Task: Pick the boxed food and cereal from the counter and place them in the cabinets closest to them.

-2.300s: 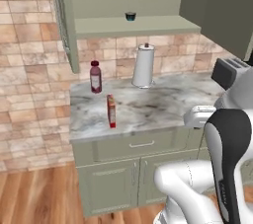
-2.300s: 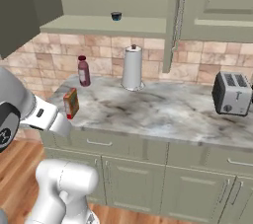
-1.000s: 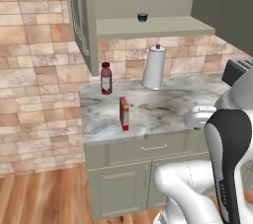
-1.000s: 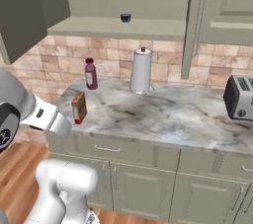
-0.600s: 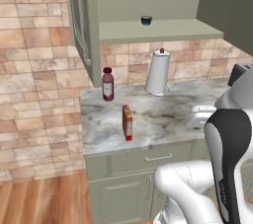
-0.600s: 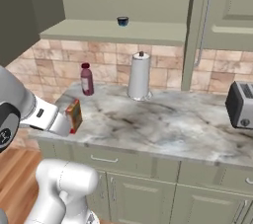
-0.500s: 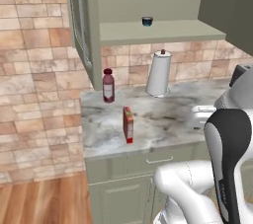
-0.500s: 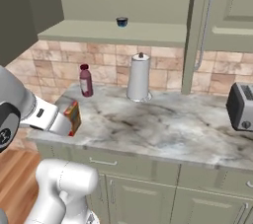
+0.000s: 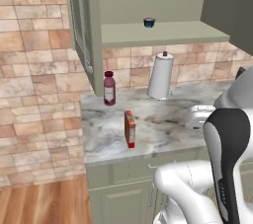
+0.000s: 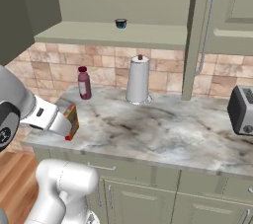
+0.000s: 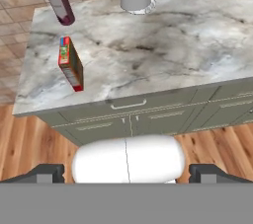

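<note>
A marble counter (image 9: 163, 129) is seen below an open green cabinet (image 9: 163, 33). A small red box (image 9: 129, 129) stands upright near the counter's front edge, at about 7 o'clock from a roll of paper towel (image 9: 160, 76) that stands at the back by the brick wall. A dark red bottle (image 9: 109, 88) stands at the back left, at about 11 o'clock from the box and well apart from it. On the cabinet shelf a small dark cup (image 9: 149, 22) is set, at about 12 o'clock above the towel roll. The cabinet's left door (image 9: 81, 25) is swung open, with its grey bar handle showing. In the right base view a toaster (image 10: 241, 109) sits at the far right of the counter, at 3 o'clock from the towel roll. In the hand view the gripper (image 11: 126, 173) is held spread wide, with nothing between its tips, back from the counter and above the wooden floor (image 11: 29, 144); the box (image 11: 70, 63) lies at about 11 o'clock from it, untouched. No cereal can be made out.
</note>
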